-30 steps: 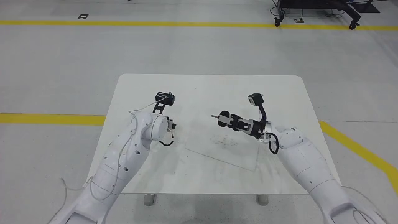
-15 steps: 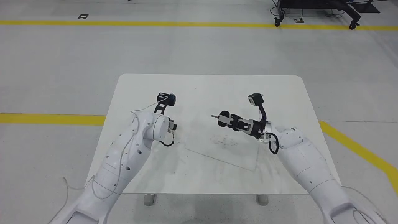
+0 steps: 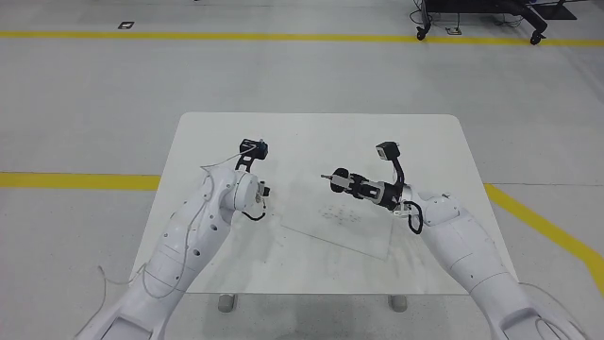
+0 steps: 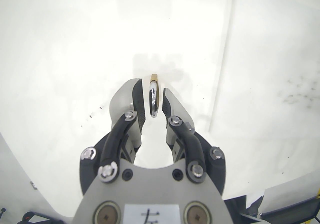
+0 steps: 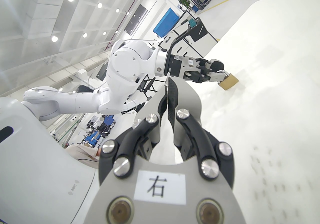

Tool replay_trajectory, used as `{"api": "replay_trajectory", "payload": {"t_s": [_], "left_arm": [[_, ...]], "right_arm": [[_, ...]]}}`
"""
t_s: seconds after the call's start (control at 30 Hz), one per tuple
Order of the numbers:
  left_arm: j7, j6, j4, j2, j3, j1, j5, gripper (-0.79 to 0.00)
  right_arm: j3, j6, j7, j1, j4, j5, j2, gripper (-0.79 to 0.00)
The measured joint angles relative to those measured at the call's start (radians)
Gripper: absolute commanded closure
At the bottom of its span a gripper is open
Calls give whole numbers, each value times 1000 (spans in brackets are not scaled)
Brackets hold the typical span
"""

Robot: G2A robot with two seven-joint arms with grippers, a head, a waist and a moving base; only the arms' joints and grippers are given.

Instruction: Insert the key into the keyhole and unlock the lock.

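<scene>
A brass padlock [image 5: 228, 81] stands on the white table [image 3: 425, 142] with its steel shackle [image 4: 153, 102] upward. My left gripper [image 4: 152, 87] points down over it. Its jaws stand narrowly open on either side of the shackle, with a thin gap showing at each pad. The right wrist view also shows the left gripper [image 5: 217, 75] at the lock's top. My right gripper [image 5: 168, 84] hovers to the right of the lock, shut on the key [image 5: 166, 79]. The key's thin blade [image 3: 327, 178] points toward the left arm.
A thin clear sheet lies on the table, its edge [image 4: 222, 59] running just beside the lock. Dark smudges [image 3: 340, 215] mark the tabletop below the right gripper. Bare table surrounds both arms.
The left arm has shifted very slightly to the right over the lock. The right arm and the key have stayed still.
</scene>
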State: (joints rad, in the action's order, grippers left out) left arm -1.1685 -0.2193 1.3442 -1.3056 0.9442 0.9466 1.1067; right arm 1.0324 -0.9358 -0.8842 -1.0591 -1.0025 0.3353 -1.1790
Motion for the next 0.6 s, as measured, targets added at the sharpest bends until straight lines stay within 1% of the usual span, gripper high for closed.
{"api": "replay_trajectory", "payload": {"t_s": [0.23, 0.47, 0.53, 0.6], "left_arm": [[-35, 24, -15, -5, -2, -10, -12, 0], [-71, 52, 16, 2, 24, 3, -16, 0], [-62, 55, 38, 6, 40, 14, -3, 0], [-21, 59, 69, 10, 65, 36, -21, 0]], "right_arm": [[0, 0, 0, 0, 0, 0, 0, 0], [0, 0, 0, 0, 0, 0, 0, 0], [0, 0, 0, 0, 0, 0, 0, 0], [0, 0, 0, 0, 0, 0, 0, 0]]}}
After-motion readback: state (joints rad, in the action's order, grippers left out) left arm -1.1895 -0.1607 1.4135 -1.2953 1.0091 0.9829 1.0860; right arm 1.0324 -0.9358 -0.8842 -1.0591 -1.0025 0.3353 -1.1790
